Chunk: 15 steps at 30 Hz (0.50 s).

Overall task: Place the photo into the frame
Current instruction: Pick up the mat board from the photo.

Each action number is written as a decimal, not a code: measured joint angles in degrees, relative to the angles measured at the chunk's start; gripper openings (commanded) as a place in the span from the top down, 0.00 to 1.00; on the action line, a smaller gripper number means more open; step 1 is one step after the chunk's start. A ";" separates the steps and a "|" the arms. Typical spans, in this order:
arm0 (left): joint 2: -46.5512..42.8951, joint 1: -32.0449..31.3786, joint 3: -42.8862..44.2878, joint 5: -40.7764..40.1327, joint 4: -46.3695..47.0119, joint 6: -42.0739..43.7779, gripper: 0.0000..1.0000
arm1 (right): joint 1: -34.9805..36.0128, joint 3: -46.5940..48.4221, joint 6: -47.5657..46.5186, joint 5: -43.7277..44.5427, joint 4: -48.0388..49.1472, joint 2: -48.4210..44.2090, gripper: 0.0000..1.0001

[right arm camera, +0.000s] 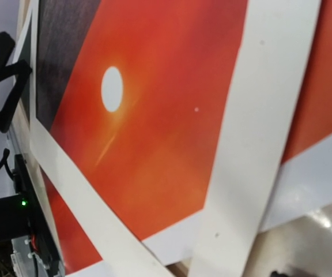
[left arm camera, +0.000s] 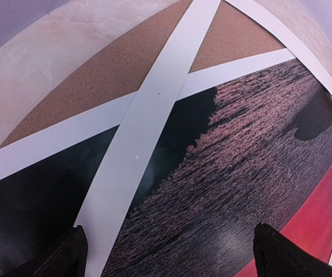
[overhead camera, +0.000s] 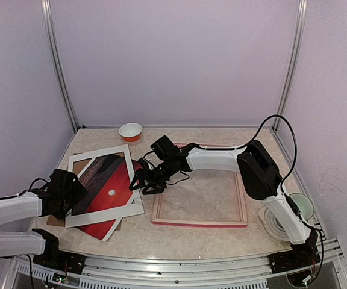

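**Photo lies outside the frame, under a skewed mat**

Overhead view: The photo [overhead camera: 110, 186] lies flat on the bench [overhead camera: 179, 238]. The frame [overhead camera: 197, 223] lies just right of the photo with only bare bench inside it, so the main step is not yet done. A white mat [overhead camera: 98, 153] sits skewed on top of the photo, and a brown board [overhead camera: 54, 221] pokes out from under it. The print is sandwiched and probably has to be freed first. A small bowl [overhead camera: 131, 130] stands behind the photo. The left hand [overhead camera: 71, 194] is at the photo's left edge and the right hand [overhead camera: 142, 182] is at its right edge. With one arm on each side, one could likely steady the stack while the other slides a sheet off.

Left wrist view: The left hand [left arm camera: 169, 257] hangs low over the photo's [left arm camera: 241, 173] dark water. Its fingertips [left arm camera: 68, 254] are spread wide with nothing between them. A strip of the mat [left arm camera: 148, 127] crosses the photo at a slant, and the board [left arm camera: 114, 63] shows beyond the photo's white border.

Right wrist view: The camera looks closely at the photo's [right arm camera: 154, 127] red sky and white sun, with a mat strip [right arm camera: 264, 133] lying across it. Black gripper fingers show at the left edge here. Overhead the right hand's fingers look parted, and they grip nothing at all.
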 measured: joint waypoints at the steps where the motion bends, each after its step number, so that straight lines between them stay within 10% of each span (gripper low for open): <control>1: 0.28 0.04 0.00 0.11 0.22 0.00 0.01 | 0.02 0.02 -0.04 0.11 -0.07 0.00 0.23; 15: 2.10 0.20 0.00 2.25 3.63 1.29 0.01 | 0.17 2.03 -0.70 4.81 -4.22 0.02 0.21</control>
